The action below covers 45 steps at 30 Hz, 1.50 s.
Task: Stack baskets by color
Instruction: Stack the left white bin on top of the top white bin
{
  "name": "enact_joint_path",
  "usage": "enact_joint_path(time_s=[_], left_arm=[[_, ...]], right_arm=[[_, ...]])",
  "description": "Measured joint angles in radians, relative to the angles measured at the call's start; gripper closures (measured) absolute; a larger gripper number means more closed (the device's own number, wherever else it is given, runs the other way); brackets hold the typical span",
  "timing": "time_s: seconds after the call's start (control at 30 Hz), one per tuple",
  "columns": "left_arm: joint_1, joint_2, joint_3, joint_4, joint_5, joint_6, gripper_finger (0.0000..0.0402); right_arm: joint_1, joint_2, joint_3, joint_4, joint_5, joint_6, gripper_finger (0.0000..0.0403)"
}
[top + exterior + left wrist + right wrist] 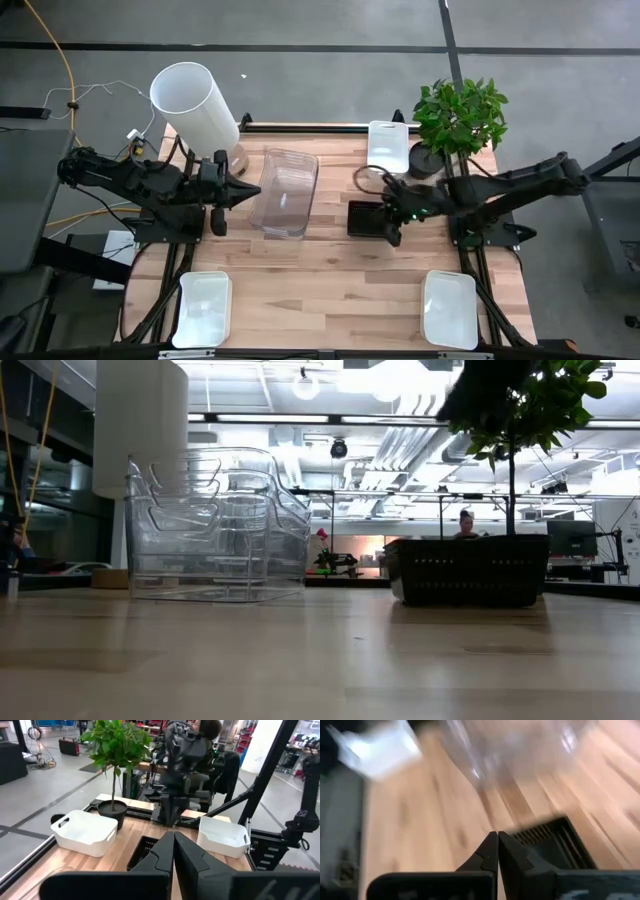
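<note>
Clear baskets (284,192) nested mid-tabletop (330,280); black basket (364,219) just right of them; three white baskets (387,145) apart, one at the far edge, two at near corners; left gripper (243,188) fingers together beside the clear stack; right gripper (385,218) fingers together over the black basket.

The floor (330,70) around the table is grey concrete, with dark lines across it. A yellow cable (62,60) hangs down beyond the table's far left corner. The ceiling (400,450) is open, with white pipes and bright lamps (305,385). Far behind, a person (466,523) sits at a desk.
</note>
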Motion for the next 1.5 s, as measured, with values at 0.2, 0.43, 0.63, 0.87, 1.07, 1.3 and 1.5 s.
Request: enact_joint_path(time_s=[0.2, 0.43, 0.63, 0.87, 1.07, 1.3, 1.5], left_arm=[[0.000, -0.009, 0.000, -0.019, -0.003, 0.001, 0.0401], [0.000, -0.003, 0.000, -0.044, 0.021, 0.000, 0.0401], [0.000, 0.002, 0.000, -0.057, 0.022, -0.004, 0.0401], [-0.015, 0.069, 0.068, -0.197, 0.151, -0.224, 0.0374], [-0.131, 0.179, 0.176, -0.535, 0.334, -0.598, 0.0302], [-0.378, 0.269, 0.177, -0.681, 0.401, -1.089, 0.0229], [-0.566, 0.367, 0.177, -0.746, 0.317, -1.543, 0.0210]], right_arm=[[0.099, -0.126, -0.211, 0.508, 0.181, -0.044, 0.0403], [0.094, -0.175, -0.349, 0.817, 0.197, -0.052, 0.0403], [0.094, -0.177, -0.340, 0.822, 0.185, -0.054, 0.0403], [0.094, -0.177, -0.340, 0.819, 0.166, -0.049, 0.0403], [0.094, -0.177, -0.339, 0.811, 0.156, -0.026, 0.0403], [0.094, -0.177, -0.339, 0.797, 0.156, -0.027, 0.0403], [0.094, -0.176, -0.339, 0.779, 0.140, -0.026, 0.0403]])
